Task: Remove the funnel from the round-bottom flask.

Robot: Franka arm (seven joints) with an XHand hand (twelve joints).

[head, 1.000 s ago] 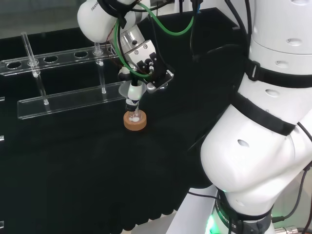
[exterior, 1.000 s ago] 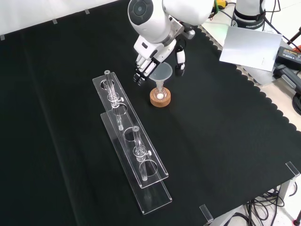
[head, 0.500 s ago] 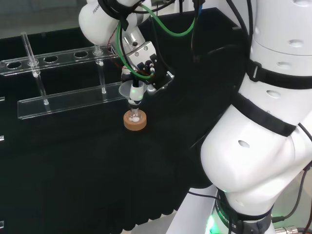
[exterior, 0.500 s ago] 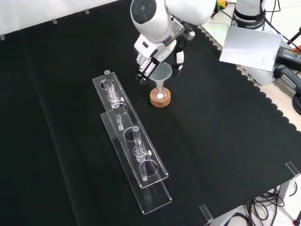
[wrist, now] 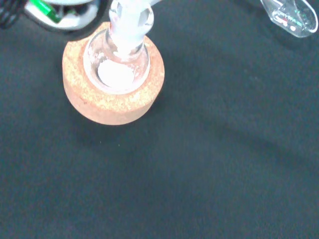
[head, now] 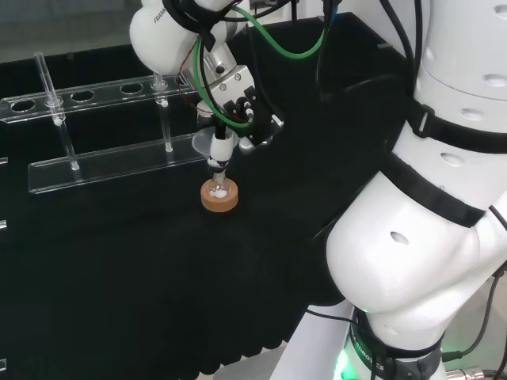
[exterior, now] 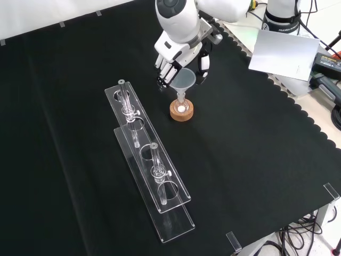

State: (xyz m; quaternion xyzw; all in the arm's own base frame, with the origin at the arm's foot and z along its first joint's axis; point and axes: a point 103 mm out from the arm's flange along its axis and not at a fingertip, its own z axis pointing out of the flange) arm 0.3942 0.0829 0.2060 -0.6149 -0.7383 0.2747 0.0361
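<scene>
clear rack [exterior: 152,176] beside flask [exterior: 181,107], funnel [exterior: 182,81]

In the front view, the nearest obstacle is the clear tube rack [exterior: 149,176], which runs along the left of the cork ring [exterior: 181,111] and flask [exterior: 181,106], with upright tubes [exterior: 124,98] rising from it. The hand [exterior: 178,56] hangs at the funnel [exterior: 183,81] on the far side. To the right and nearer, the black cloth [exterior: 256,138] lies bare, leaving free passage.
</scene>
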